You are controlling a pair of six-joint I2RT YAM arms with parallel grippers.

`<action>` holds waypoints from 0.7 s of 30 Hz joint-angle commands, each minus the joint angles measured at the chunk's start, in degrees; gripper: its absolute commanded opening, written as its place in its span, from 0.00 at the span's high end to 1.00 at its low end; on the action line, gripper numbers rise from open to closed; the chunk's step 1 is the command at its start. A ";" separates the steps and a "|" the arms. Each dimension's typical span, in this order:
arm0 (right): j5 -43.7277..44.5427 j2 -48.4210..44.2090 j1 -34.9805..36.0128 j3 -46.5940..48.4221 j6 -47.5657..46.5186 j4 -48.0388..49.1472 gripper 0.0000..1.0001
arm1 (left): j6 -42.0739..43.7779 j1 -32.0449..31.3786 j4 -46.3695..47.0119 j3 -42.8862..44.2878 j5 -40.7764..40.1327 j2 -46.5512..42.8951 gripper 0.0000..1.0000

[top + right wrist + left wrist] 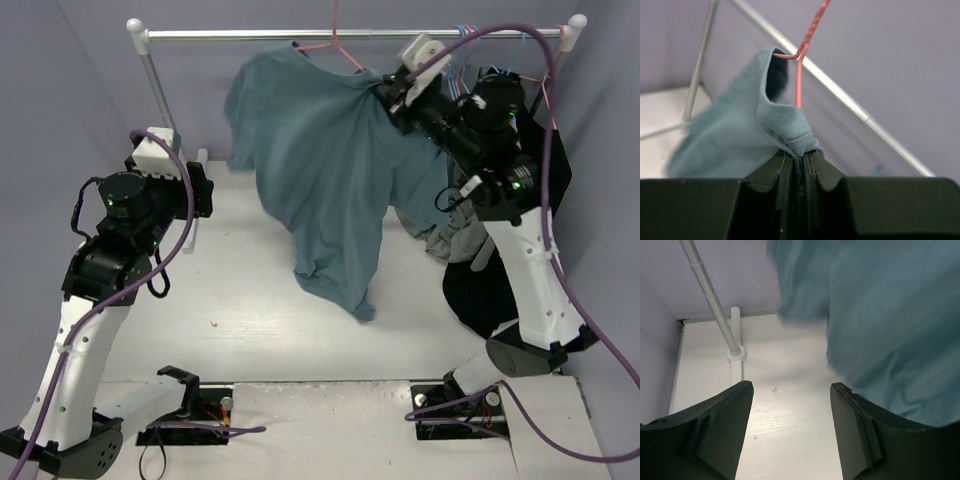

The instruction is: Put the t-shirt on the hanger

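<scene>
Here, right pincer (799, 155) pinching t-shirt (320, 170) on hanger (799, 80), black garment (480, 295) hanging beside

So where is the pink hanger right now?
Top view, upper centre: the hanger is in front of the rail, its lower part inside the t-shirt, just left of the right gripper pinching the fabric.

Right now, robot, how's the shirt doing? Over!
Left gripper open, empty. Right gripper shut on t-shirt collar. Hanger wire through neck opening, not hooked on rail. Black garment beside right arm, not blocking.
</scene>
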 commanded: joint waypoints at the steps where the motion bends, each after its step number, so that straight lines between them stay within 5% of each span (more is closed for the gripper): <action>1: -3.39 -0.72 -0.04 5.20 3.51 3.13 1.00 | -2.79 0.22 -1.10 1.46 -2.05 -1.23 0.37; 5: -5.54 1.84 1.63 -5.13 4.12 -14.36 1.00 | -4.02 0.14 -0.92 -1.71 -1.17 -3.61 0.37; 8: -11.45 -1.13 3.30 -21.21 5.44 -14.05 1.00 | -4.46 0.22 -2.85 -2.16 -0.38 -4.06 0.37; 13: -2.29 -11.93 3.83 -39.42 12.64 -0.44 1.00 | -5.78 0.22 -4.44 -2.51 1.46 -4.32 0.37; 21: 11.70 -22.07 3.65 -48.59 17.31 26.03 1.00 | -8.85 0.22 -4.88 -6.11 2.96 -5.46 0.37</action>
